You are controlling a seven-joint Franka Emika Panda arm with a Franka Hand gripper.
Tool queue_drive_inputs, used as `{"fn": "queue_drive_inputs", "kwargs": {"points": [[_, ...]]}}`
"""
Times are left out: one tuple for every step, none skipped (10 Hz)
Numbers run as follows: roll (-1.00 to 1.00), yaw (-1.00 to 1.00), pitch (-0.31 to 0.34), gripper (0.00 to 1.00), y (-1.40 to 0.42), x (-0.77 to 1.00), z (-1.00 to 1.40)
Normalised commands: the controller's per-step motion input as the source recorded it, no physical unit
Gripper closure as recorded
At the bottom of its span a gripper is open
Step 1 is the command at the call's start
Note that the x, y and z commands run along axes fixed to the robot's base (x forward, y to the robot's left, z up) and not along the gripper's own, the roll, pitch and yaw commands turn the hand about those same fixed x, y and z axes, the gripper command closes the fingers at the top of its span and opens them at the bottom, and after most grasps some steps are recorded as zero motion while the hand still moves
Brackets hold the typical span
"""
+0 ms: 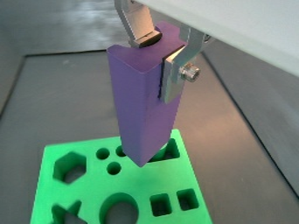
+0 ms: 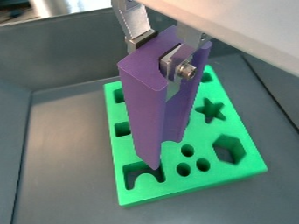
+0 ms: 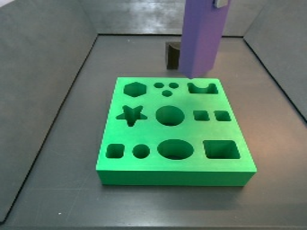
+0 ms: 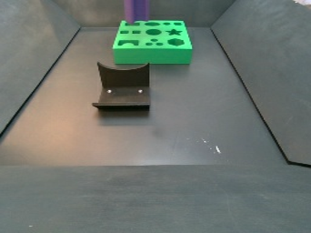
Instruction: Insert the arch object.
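The arch object (image 1: 146, 101) (smooth purple prism) sits clamped in the gripper (image 1: 163, 51) above green board (image 1: 70, 188).

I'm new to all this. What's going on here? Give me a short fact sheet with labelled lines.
Gripper: gripper above the green board, its fingers shut on the block's top
Held piece: arch object, a tall purple block, upright
Board: green board with cut-out holes, flat on the floor
Block's lower end: still in the air above the board, near the arch-shaped hole, not in it
Also present: fixture, apart from the board
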Motion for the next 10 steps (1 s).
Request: {"fn": "queue_drive_inputs", "kwargs": {"points": [[0.00, -1.00, 0.000, 1.00, 0.00, 0.06, 0.00], [0.00, -1.00, 0.000, 1.00, 0.00, 0.10, 0.00], [0.00, -0.83, -0.004, 1.00, 0.09, 0.37, 0.00], [-0.05, -0.79, -0.010, 1.00, 0.20, 0.45, -0.04], [-0.04, -0.78, -0.020, 1.00, 0.22, 0.46, -0.12], [-0.05, -0.80, -0.039, 1.00, 0.20, 0.42, -0.27], [-0.05, -0.82, -0.040, 1.00, 0.10, 0.35, -0.40], [-0.04, -0.77, -0.003, 1.00, 0.00, 0.19, -0.49], [0.00, -0.51, 0.000, 1.00, 0.00, -0.03, -0.32], [-0.03, -0.02, -0.030, 1.00, 0.03, 0.00, 0.00]]}}
